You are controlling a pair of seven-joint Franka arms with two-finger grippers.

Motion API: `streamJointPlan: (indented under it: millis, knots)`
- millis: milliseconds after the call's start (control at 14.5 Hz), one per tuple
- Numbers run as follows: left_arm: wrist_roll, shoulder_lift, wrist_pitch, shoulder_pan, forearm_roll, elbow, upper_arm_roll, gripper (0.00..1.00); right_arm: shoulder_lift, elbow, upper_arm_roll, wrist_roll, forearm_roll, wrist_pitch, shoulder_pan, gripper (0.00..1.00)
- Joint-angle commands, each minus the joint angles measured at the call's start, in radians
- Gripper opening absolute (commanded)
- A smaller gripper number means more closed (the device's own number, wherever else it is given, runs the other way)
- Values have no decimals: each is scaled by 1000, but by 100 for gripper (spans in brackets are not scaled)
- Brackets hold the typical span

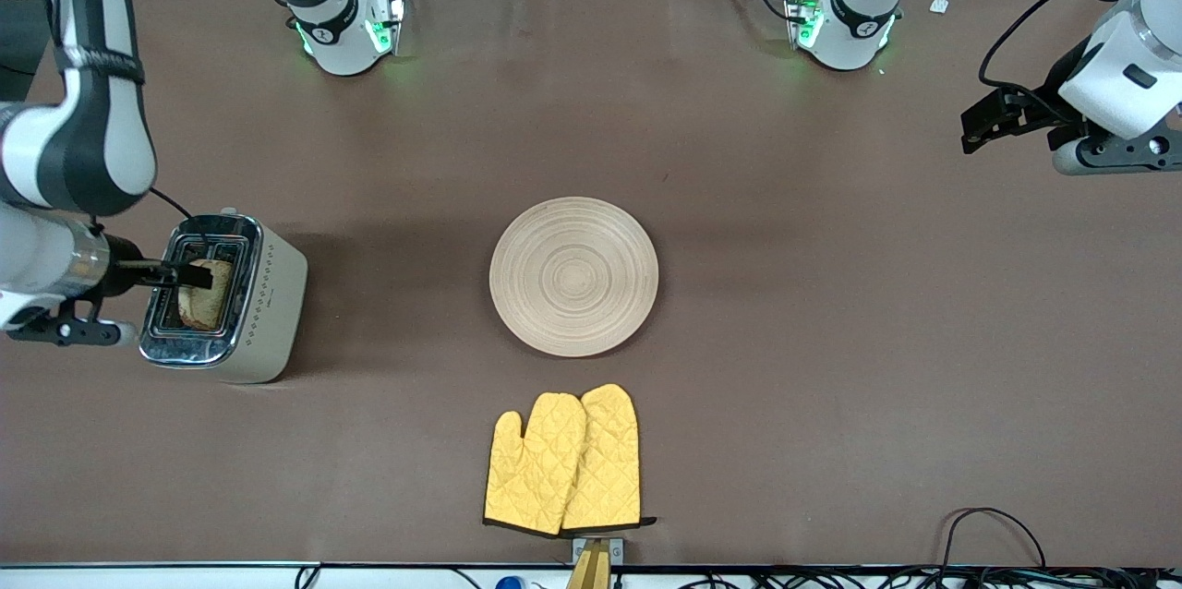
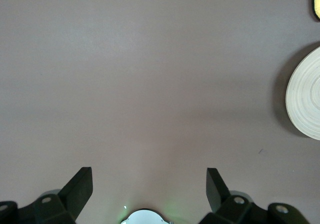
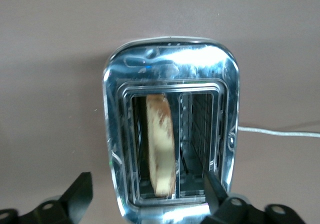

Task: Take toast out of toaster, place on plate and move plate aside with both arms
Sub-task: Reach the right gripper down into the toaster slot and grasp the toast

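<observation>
Toast [image 1: 207, 295] stands on edge in one slot of the toaster [image 1: 222, 298], at the middle left of the front frame, toward the right arm's end of the worktop [image 1: 831, 340]. In the right wrist view the slice [image 3: 161, 144] shows pale with a darker crust, upright in one slot, while the slot beside it holds only bare grating. The right pincer [image 1: 180, 274] hangs directly over the toaster's open top, its fingers [image 3: 79, 196] spread wide, one over the chrome housing's edge and the other off to its side, and gripping nothing; whether a fingertip touches the bread cannot be told. A thin pale cord [image 3: 277, 131] runs off from the toaster across the brown surface.

Plate [image 1: 573, 276], round and pale with concentric rings, lies flat near the centre of the front frame, well apart from the toaster. A pair of yellow quilted oven mitts [image 1: 565, 460] lies overlapping at the lower centre of that frame, nearer the front camera than the plate.

At the upper right of the front frame the left arm waits, its pincer [image 1: 993, 120] up over bare worktop at that arm's end of the table. Its fingers [image 2: 80, 186] are parted and empty in the left wrist view, where the edge of the plate [image 2: 305, 101] shows at the picture's border.
</observation>
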Motion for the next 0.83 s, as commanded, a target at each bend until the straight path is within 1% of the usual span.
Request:
streamJointPlan:
  millis: [0, 138, 206, 344, 550, 688, 757]
  knots:
    - [-5, 11, -3, 1, -5, 28, -1, 100, 15, -31, 7, -21, 45, 37, -34, 78]
    - [-5, 11, -3, 1, -5, 27, -1, 100, 20, -33, 7, -47, 61, 29, -34, 48]
    - [-5, 11, -5, 1, -6, 27, -1, 100, 20, -33, 7, -68, 61, 29, -38, 38]
    - [-5, 11, -3, 3, -6, 28, -1, 100, 21, -31, 7, -102, 61, 31, -52, 25]
    - [-5, 11, -3, 1, -8, 28, -1, 100, 18, -24, 7, -142, 60, 28, -51, 13]
    - [-5, 11, -3, 1, -8, 28, -1, 100, 1, -18, 7, -170, 61, 9, -45, 9]
    - [-5, 10, -5, 1, -8, 28, -1, 100, -25, -4, 10, -171, 60, -30, -39, 6]
